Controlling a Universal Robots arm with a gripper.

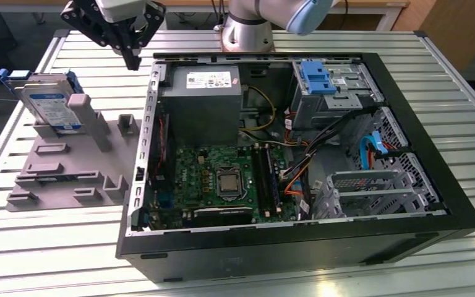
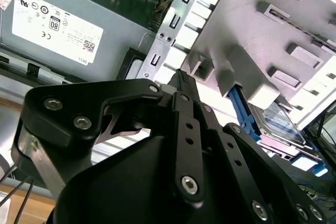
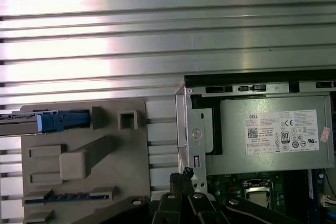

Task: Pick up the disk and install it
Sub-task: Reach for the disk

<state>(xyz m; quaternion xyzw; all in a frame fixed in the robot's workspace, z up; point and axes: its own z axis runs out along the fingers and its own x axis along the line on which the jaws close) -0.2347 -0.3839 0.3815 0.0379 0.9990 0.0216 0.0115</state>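
Early stage. The disk (image 1: 46,105) stands untouched in its grey rack (image 1: 56,179) on the surface (image 1: 56,238), at nine o'clock of the open computer case (image 1: 303,242). The tool (image 1: 131,62), fingers pressed together and empty, hangs at the disk's two o'clock. Pickup and installation are both left to do.

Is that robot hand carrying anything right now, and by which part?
Nothing. The black hand hangs empty and shut; the flat silver blue-railed disk leans untouched in its grey plastic stand.

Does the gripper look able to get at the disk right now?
Probably yes. The gripper hangs over the table beside the computer case; the disk stands on edge in the grey holder, top edge exposed, nothing between them.
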